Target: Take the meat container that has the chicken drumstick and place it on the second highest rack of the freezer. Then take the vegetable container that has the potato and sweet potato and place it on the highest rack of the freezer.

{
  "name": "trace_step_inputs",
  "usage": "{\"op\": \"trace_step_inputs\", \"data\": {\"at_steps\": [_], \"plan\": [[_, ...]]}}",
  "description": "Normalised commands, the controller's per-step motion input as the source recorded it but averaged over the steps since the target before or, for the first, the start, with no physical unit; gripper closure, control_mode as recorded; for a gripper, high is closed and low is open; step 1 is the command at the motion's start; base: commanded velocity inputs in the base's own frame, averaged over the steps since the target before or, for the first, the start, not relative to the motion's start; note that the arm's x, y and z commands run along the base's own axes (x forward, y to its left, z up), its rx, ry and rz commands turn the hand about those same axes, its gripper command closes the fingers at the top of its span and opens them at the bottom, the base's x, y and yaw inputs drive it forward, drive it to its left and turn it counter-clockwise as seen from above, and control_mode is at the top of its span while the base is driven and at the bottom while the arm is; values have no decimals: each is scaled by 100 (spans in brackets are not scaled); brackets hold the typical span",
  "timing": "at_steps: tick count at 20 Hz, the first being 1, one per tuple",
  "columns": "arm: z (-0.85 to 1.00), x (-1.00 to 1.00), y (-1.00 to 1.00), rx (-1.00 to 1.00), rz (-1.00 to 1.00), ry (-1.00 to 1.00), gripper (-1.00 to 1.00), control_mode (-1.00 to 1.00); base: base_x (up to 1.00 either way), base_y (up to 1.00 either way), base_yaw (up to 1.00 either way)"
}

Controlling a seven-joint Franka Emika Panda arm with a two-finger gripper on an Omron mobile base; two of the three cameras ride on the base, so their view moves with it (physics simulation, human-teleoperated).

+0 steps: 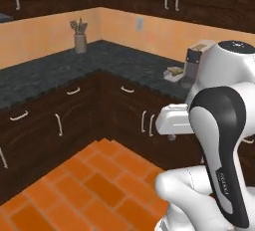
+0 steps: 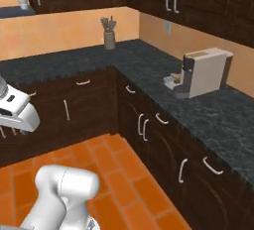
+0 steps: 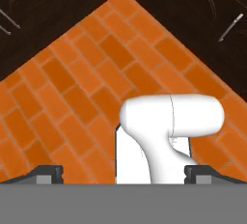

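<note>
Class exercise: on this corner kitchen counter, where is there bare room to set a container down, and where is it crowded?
Bare: the counter between the utensil holder and the coffee machine, and the run left of the holder. Crowded: right around the coffee machine, with a small item on its left.

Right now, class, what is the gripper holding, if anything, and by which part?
Nothing is held: in the hand view the gripper points down at the orange tile floor, its fingertips wide apart with no object between them.
</note>
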Motion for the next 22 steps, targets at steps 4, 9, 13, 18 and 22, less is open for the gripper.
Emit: {"op": "trace_step_inputs", "data": {"at_steps": [4,9,13,18,22], "plan": [[0,0,0,0,0,0,-100,100,100,18,-41],[0,0,0,0,0,0,-100,100,99,15,-47],[0,0,0,0,0,0,-100,100,86,19,-54],[0,0,0,0,0,0,-100,100,75,31,-58],[0,0,0,0,0,0,-100,100,72,43,-57]]}}
